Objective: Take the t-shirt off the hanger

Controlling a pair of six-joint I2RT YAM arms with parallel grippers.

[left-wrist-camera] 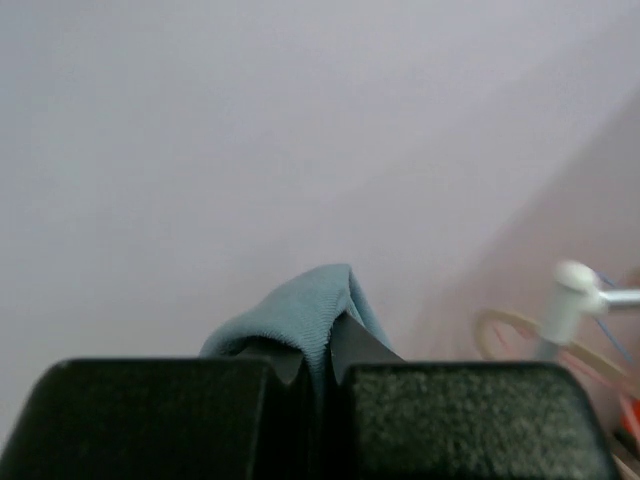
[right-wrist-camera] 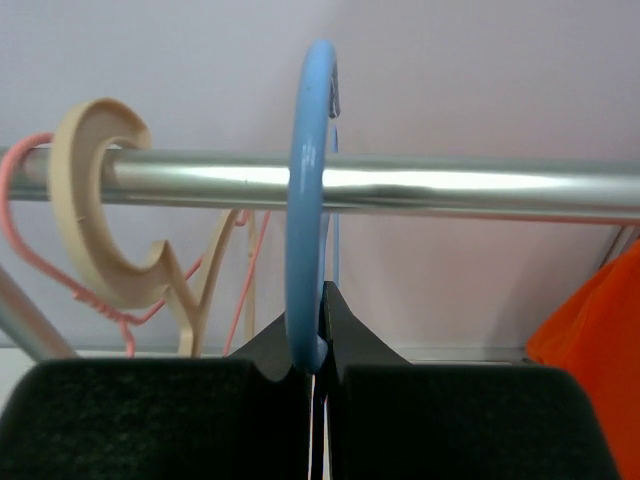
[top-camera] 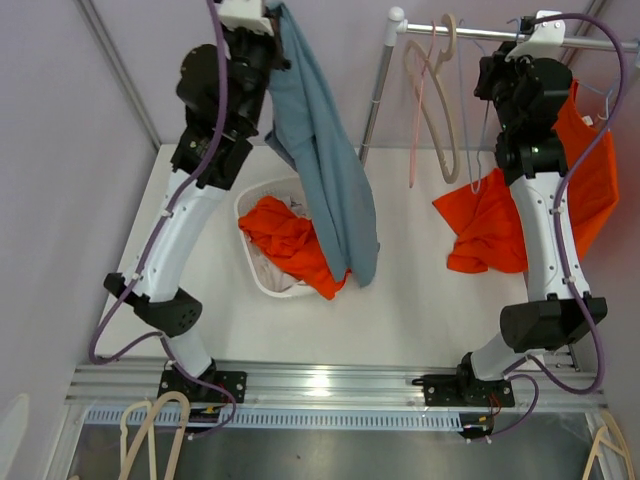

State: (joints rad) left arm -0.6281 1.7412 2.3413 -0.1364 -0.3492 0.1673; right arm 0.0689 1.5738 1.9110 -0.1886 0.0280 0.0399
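A grey-blue t-shirt (top-camera: pixel 325 170) hangs free from my left gripper (top-camera: pixel 270 15), which is raised high at the back left. In the left wrist view the left gripper (left-wrist-camera: pixel 320 375) is shut on a fold of this t-shirt (left-wrist-camera: pixel 300 310). My right gripper (top-camera: pixel 520 35) is up at the metal rail (top-camera: pixel 480 35). In the right wrist view the right gripper (right-wrist-camera: pixel 318 350) is shut on the lower end of a blue hanger hook (right-wrist-camera: pixel 305 180) that sits over the rail (right-wrist-camera: pixel 450 190). The rest of the blue hanger is partly hidden.
A white basket (top-camera: pixel 250 200) under the grey-blue shirt holds an orange garment (top-camera: pixel 290 245). Another orange shirt (top-camera: pixel 490 225) hangs behind my right arm. A cream hanger (top-camera: pixel 440 100) and a pink hanger (top-camera: pixel 415 130) hang on the rail. Spare hangers (top-camera: pixel 150 430) lie by the near edge.
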